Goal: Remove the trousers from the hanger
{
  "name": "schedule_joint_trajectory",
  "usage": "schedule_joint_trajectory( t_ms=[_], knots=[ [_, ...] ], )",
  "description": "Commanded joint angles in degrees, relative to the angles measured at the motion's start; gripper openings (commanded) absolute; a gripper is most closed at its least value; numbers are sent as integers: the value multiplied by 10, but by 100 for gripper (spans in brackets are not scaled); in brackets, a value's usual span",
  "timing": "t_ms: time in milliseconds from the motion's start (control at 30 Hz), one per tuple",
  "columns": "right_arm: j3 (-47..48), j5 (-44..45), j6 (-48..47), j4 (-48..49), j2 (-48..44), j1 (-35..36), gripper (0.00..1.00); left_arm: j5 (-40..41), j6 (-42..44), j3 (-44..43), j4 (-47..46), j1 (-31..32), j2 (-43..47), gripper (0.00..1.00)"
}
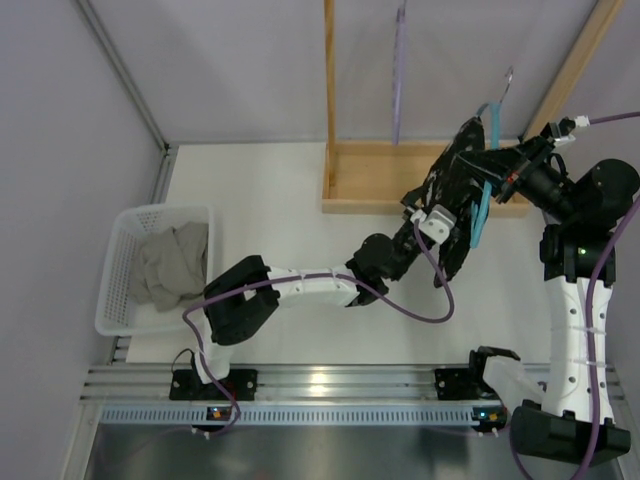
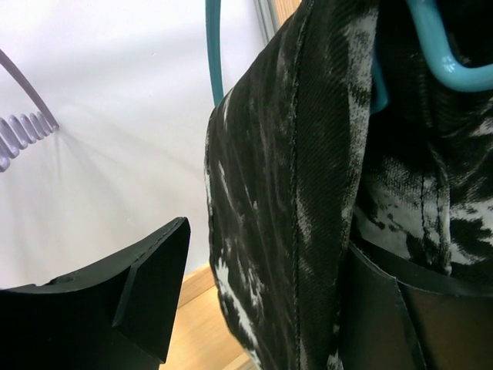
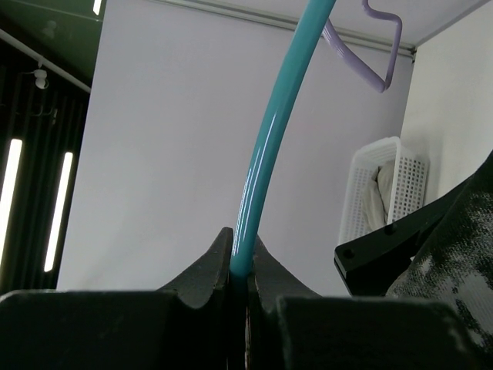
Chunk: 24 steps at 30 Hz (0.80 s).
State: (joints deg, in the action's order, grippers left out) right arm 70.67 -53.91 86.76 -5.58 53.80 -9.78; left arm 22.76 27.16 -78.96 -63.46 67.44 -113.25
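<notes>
- Trousers (image 2: 293, 193): left gripper (image 2: 269, 254) jaws stand apart around a fold; close fully on the cloth before pulling down.
- Right gripper (image 3: 240, 254) jaws are clenched on the hanger (image 3: 266, 154); hold it steady.

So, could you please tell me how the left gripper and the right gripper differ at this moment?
The left gripper is open, with a fold of the trousers between its fingers and one finger clear of the cloth; the right gripper is shut on the teal hanger. The left gripper straddles broad fabric, while the right gripper pinches a thin rod. Both are black two-finger grippers at the same hung garment.
</notes>
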Motion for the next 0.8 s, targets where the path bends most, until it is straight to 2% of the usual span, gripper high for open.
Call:
schedule_joint_trajectory(
  t_ms=[0,267,567,733,767],
  knots=[
    [42,-6,-13,125,-11,13,0,-14,4,0,-44,-4,30,73],
    [47,-13,-14,126,-12,17,0,-28,2,-53,-21,-25,-6,70],
    [37,-16,-9,126,-6,20,0,-66,42,-128,-9,-32,-39,54],
    [18,-19,-11,126,-10,21,0,-72,44,-130,8,-33,-28,32],
    [15,-21,-11,128,-11,22,0,-72,44,-130,11,-33,-21,20]
  ],
)
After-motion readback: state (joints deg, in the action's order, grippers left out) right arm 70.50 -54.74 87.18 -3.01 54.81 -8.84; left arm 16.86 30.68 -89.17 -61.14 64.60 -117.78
